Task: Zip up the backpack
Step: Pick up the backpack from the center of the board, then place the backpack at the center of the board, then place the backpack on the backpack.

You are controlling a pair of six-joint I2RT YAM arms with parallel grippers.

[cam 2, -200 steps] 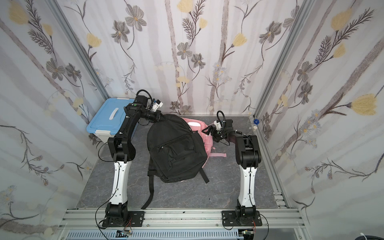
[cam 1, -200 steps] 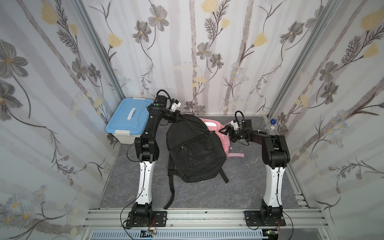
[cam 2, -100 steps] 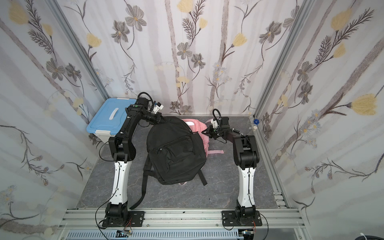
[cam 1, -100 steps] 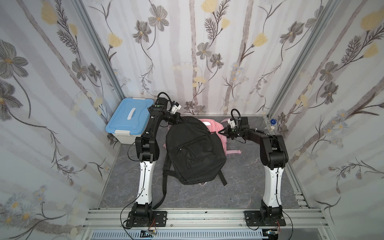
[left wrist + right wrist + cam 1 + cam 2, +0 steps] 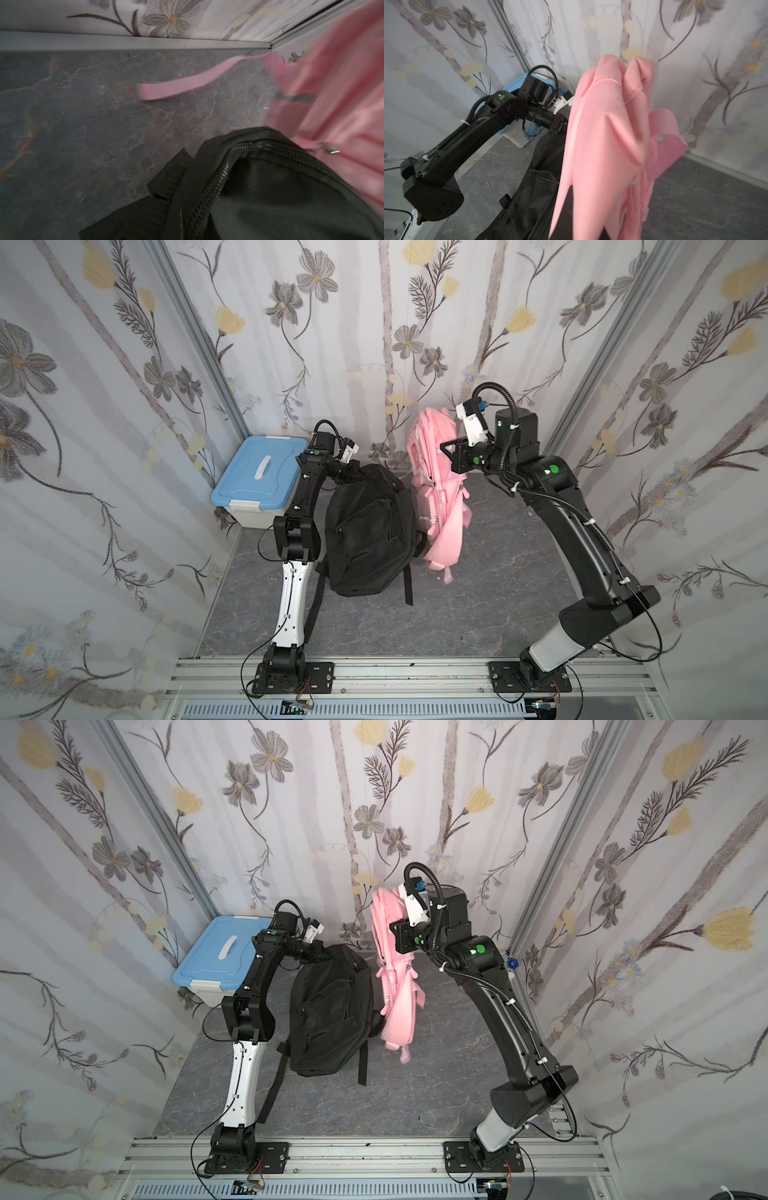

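- Lifted off the desk point(image 5: 498, 593) since a second ago, the backpack point(image 5: 442, 522) now hangs near the back edge, right jaws clamped on its top, likely to free it from the black pack point(image 5: 365, 531).
- Left jaws, closed, seem to pinch that pack's top.
- Right arm point(image 5: 577, 531) reaches high; left arm point(image 5: 301, 506) stretches low.

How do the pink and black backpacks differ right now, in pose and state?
Pink backpack hangs upright from the right end effector; black backpack slumps on the table, its top pinched by the left end effector. Black's zipper looks closed in the left wrist view; pink's state is too blurred to judge. Both have straps and are held at the top.
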